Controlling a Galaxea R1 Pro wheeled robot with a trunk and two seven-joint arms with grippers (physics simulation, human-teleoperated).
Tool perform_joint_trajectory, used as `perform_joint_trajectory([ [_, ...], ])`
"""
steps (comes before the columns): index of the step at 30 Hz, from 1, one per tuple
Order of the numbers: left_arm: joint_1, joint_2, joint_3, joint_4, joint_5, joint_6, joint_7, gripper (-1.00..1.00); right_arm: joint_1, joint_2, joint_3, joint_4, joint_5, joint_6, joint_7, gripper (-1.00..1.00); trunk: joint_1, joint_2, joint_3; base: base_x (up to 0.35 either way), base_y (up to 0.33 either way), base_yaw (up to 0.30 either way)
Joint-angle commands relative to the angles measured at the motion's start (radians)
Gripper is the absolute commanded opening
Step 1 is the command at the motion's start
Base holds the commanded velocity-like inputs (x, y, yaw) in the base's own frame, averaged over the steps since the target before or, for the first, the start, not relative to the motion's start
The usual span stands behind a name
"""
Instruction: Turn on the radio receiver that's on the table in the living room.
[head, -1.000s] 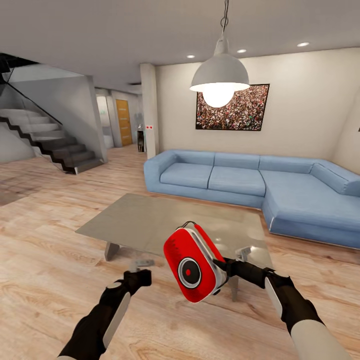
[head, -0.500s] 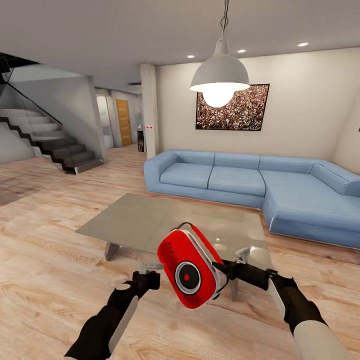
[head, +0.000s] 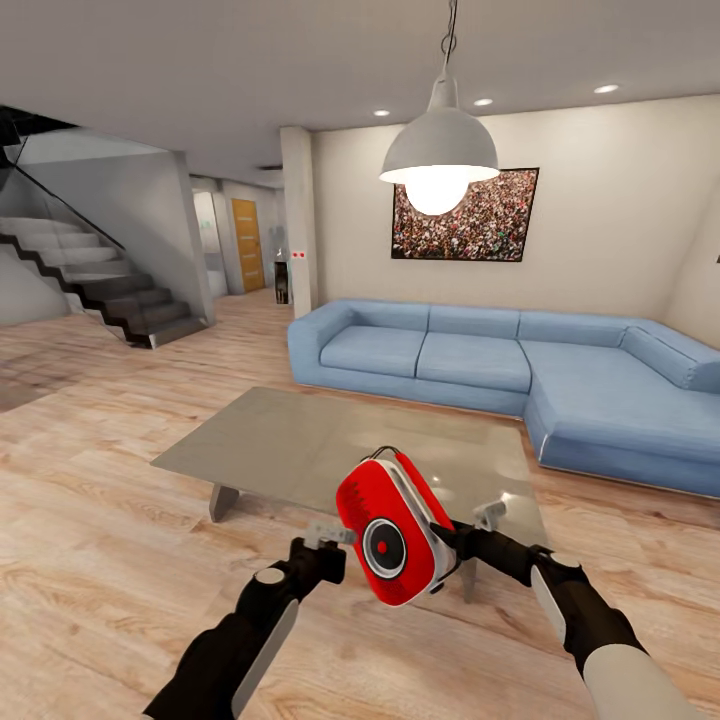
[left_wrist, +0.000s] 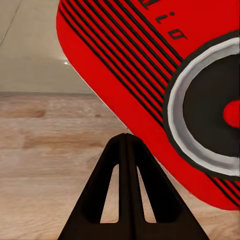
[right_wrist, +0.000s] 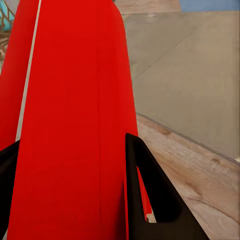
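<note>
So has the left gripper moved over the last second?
Yes. The left gripper has risen and moved right, from just right of the table's left leg to just beside the radio.

Counter (head: 290, 440): low, rectangular, glossy grey top, angled grey legs.
Support: wood plank floor (head: 90, 560), which also carries the blue sofa (head: 500, 370) at the counter's 1 o'clock.
Surface: reflections of the room show on it.

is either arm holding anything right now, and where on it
The right end effector holds the radio receiver by its side edge; the left end effector is shut and empty.
</note>
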Motion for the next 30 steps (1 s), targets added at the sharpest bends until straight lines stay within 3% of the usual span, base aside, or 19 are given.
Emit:
perform_joint_trajectory([
  [1, 0.0, -0.002, -0.002, 0.0, 0.0, 0.0, 0.0, -1.0, 0.0, 0.0, -0.001, -0.001, -0.005, 0.0, 0.0, -1.0, 0.0, 0.0, 0.0, 0.0, 0.0, 0.0],
  [7, 0.0, -0.01, -0.01, 0.0, 0.0, 0.0, -0.001, -1.0, 0.0, 0.001, 0.0, 0.0, -0.005, 0.0, 0.0, -1.0, 0.0, 0.0, 0.0, 0.0, 0.0, 0.0],
  [11, 0.0, -0.053, -0.011, 0.008, -0.003, 0.0, -0.002, -1.0, 0.0, 0.001, 0.001, 0.0, -0.005, 0.001, 0.003, -1.0, 0.0, 0.0, 0.0, 0.0, 0.0, 0.0],
  [12, 0.0, -0.07, -0.011, 0.014, -0.012, -0.001, -0.001, -1.0, 0.0, 0.001, 0.001, 0.0, -0.005, 0.001, 0.013, -1.0, 0.0, 0.0, 0.0, 0.0, 0.0, 0.0],
  [15, -0.001, -0.079, -0.011, 0.023, -0.044, 0.0, -0.001, -1.0, 0.0, 0.003, 0.001, 0.0, -0.005, 0.002, 0.026, -1.0, 0.0, 0.0, 0.0, 0.0, 0.0, 0.0],
  [18, -0.003, -0.116, -0.01, 0.059, -0.064, -0.001, -0.001, -1.0, 0.0, 0.006, 0.002, 0.0, -0.005, 0.002, 0.03, -1.0, 0.0, 0.0, 0.0, 0.0, 0.0, 0.0],
  [25, -0.004, -0.117, -0.007, 0.074, -0.137, -0.001, -0.001, -1.0, 0.0, 0.008, 0.002, 0.0, -0.005, 0.004, 0.076, -1.0, 0.0, 0.0, 0.0, 0.0, 0.0, 0.0],
  [30, -0.004, -0.117, -0.006, 0.074, -0.143, -0.001, -0.001, -1.0, 0.0, 0.009, 0.002, 0.0, -0.005, 0.005, 0.087, -1.0, 0.0, 0.0, 0.0, 0.0, 0.0, 0.0],
])
